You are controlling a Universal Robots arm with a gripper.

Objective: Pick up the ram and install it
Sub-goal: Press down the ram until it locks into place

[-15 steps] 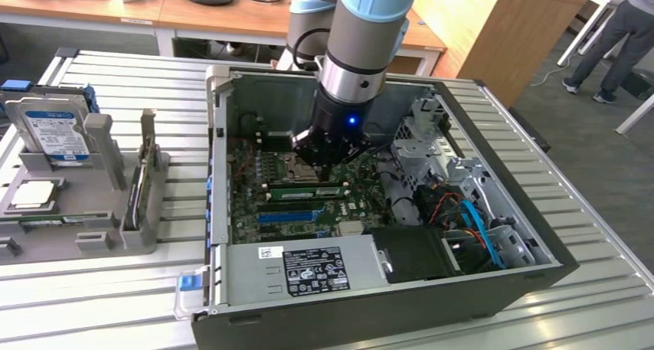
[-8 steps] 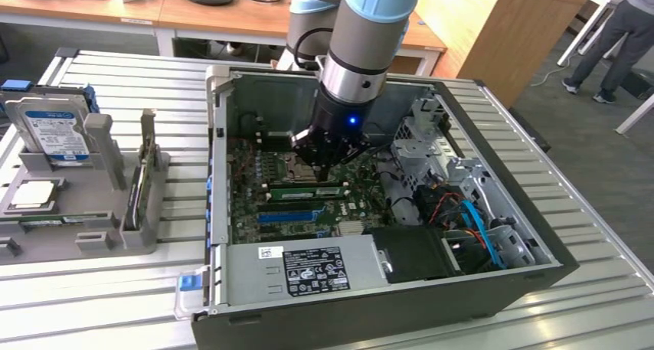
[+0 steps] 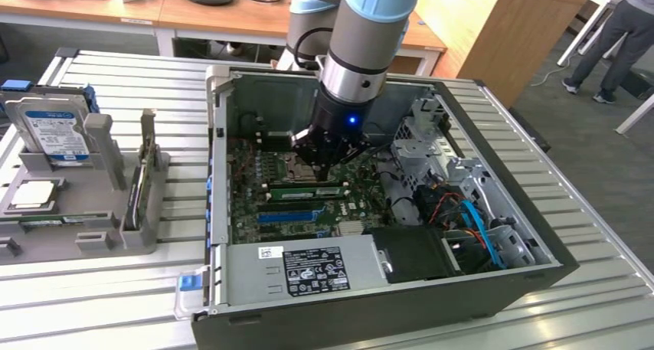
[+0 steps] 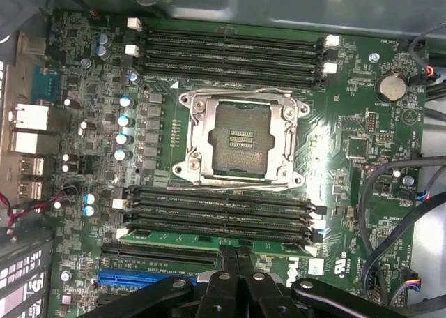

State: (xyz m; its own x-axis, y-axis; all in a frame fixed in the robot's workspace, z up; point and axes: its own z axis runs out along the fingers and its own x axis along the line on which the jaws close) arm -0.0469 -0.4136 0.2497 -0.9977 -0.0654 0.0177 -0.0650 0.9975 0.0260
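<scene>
A slatted metal table (image 3: 572, 174) is filling the foreground. Wooden desks (image 3: 204, 17) are standing toward twelve o'clock, a wooden cabinet (image 3: 491, 28) toward one. A person (image 3: 618, 36) is standing at two o'clock on grey floor (image 3: 572, 105).

case (image 3: 491, 281) on table (image 3: 603, 304) | board (image 3: 296, 204) in case | socket (image 4: 240, 138) mid-board, slots either side | ram (image 4: 209, 238) in slot beside socket | gripper (image 3: 325, 160) over ram | rack (image 3: 76, 212) at 9 o'clock of case | drive (image 3: 53, 132) in rack
</scene>
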